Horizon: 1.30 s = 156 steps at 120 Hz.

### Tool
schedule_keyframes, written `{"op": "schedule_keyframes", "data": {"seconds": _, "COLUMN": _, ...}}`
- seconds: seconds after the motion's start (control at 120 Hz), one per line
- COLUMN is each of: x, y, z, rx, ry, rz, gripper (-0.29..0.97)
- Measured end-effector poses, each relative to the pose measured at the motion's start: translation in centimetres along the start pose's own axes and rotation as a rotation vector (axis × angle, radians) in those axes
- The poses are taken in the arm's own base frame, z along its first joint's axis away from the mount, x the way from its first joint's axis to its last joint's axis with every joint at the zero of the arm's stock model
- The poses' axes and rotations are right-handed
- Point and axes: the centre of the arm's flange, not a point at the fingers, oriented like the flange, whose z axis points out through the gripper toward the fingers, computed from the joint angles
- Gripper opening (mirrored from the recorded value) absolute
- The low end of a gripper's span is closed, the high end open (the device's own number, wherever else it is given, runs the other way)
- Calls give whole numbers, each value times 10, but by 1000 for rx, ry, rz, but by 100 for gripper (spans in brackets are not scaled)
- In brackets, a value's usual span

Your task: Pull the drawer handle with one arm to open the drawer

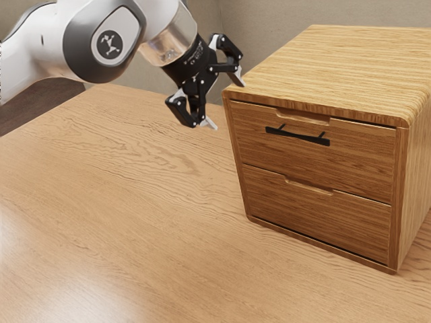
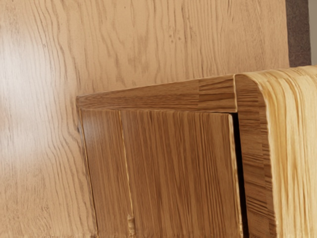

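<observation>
Drawer handle (image 1: 297, 135): slim straight black bar against striped wood grain

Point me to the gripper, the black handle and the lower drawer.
gripper (image 1: 224, 102), exterior view, midway between its open fingertips.
black handle (image 1: 297, 136), exterior view, middle of the bar.
lower drawer (image 1: 316, 212), exterior view, centre of its front panel.

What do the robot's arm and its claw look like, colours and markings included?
The arm is built of rounded, glossy white shells. One joint carries a dark grey round cap with a small white emblem at its centre. A shiny silver-grey cuff joins the arm to the black claw, which has two angular black fingers ending in pale metallic tips.
</observation>
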Motion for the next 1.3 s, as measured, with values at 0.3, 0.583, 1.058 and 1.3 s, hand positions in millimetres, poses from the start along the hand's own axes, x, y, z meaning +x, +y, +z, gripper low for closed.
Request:
{"op": "schedule_keyframes", "data": {"seconds": 0.3, "x": -48, "y": -1, "z": 3, "rx": 7, "ry": -37, "rz": 29, "gripper": 68}}
{"op": "schedule_keyframes", "data": {"seconds": 0.583, "x": -62, "y": -2, "z": 16, "rx": 30, "ry": -40, "rz": 18, "gripper": 68}}
{"op": "schedule_keyframes", "data": {"seconds": 1.058, "x": -70, "y": -7, "z": 29, "rx": 54, "ry": 0, "rz": 19, "gripper": 68}}
{"op": "schedule_keyframes", "data": {"seconds": 1.3, "x": -70, "y": -9, "z": 36, "rx": 66, "ry": 3, "rz": 11, "gripper": 68}}
